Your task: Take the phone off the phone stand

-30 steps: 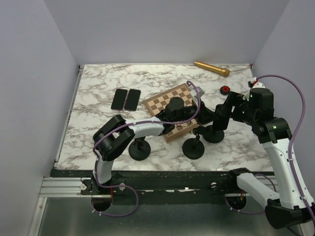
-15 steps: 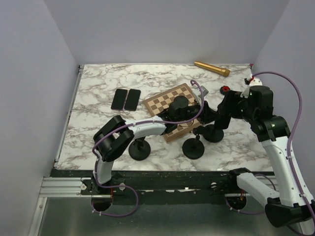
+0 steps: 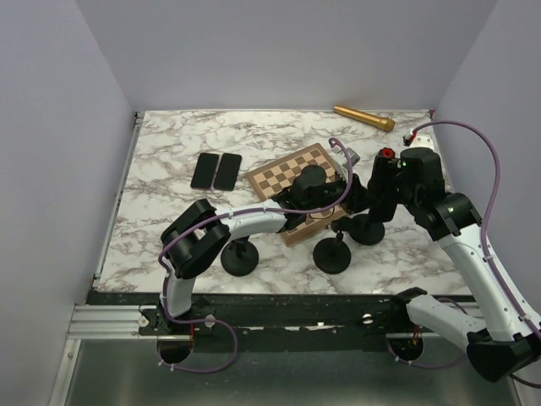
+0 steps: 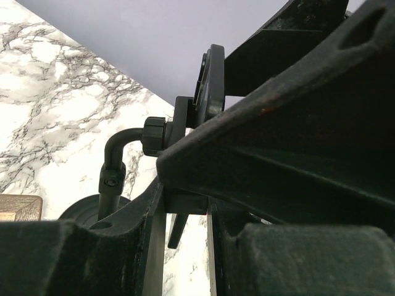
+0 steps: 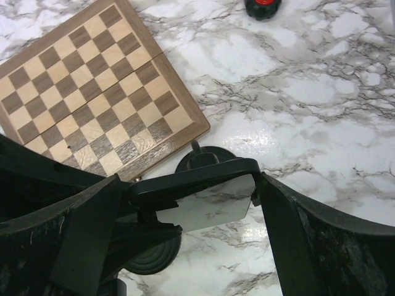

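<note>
In the right wrist view a black phone (image 5: pixel 213 200) with a glossy screen reflecting the marble lies edge-on between my right gripper's (image 5: pixel 192 182) fingers, which are still wide open. Below it is the round base of the phone stand (image 5: pixel 199 161). In the top view the right gripper (image 3: pixel 373 193) hangs over that stand (image 3: pixel 368 230). My left gripper (image 3: pixel 345 190) meets it from the left. In the left wrist view the left gripper (image 4: pixel 182 246) is closed on a dark bar of the stand, beside the stand's bent neck (image 4: pixel 114 161).
A wooden chessboard (image 3: pixel 283 173) lies under the left arm. Two more black stands (image 3: pixel 239 256) (image 3: pixel 331 254) are near the front edge. Two dark phones (image 3: pixel 215 171) lie flat at the left. A gold cylinder (image 3: pixel 363 117) and a red-black knob (image 3: pixel 386 153) are at the back right.
The right arm's wrist has swung left and closer over the stand. The left arm has barely moved.
</note>
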### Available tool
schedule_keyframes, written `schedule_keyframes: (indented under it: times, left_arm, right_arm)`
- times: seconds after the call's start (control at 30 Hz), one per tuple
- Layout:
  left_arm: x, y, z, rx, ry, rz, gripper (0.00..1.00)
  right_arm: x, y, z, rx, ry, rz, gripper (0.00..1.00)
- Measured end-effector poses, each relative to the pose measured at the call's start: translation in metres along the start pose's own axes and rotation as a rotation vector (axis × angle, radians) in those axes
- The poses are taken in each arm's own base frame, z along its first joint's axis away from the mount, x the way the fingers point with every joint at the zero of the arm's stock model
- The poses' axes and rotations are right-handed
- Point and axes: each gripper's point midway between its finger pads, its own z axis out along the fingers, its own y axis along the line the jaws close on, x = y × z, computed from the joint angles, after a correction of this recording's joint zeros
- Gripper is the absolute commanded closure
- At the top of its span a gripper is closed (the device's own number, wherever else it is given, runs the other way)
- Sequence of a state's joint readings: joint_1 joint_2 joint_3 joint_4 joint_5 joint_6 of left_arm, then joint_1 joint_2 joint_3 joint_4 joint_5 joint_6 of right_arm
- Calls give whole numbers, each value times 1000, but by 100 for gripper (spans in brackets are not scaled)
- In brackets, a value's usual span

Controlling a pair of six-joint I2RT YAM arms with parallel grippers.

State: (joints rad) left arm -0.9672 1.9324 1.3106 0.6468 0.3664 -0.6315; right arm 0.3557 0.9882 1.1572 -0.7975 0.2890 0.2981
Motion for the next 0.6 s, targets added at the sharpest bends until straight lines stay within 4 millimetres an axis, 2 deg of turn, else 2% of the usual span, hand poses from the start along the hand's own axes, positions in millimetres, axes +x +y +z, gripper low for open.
schedule_keyframes:
  times: [0.23, 0.4, 0.47, 0.5, 0.53, 0.57, 0.6]
  left_arm:
    - [1, 0, 0, -1, 2, 0, 100]
    - [1, 0, 0, -3, 2, -1, 100]
    - [0, 0, 0, -5, -1, 0, 100]
    - [0, 0, 1, -6, -2, 0, 100]
    - [0, 0, 1, -7, -3, 0, 100]
    - [0, 0, 1, -7, -3, 0, 100]
    - [0, 0, 1, -8, -3, 0, 100]
  right_arm:
    - [5, -12, 8, 98, -19, 18, 12]
    - [3, -12, 13, 109, -46, 35, 36]
    - [2, -12, 15, 113, -56, 37, 52]
    - [2, -12, 15, 113, -61, 39, 73]
    - [1, -13, 15, 112, -64, 37, 89]
    - [1, -13, 15, 114, -65, 34, 99]
    - [1, -14, 15, 116, -67, 31, 99]
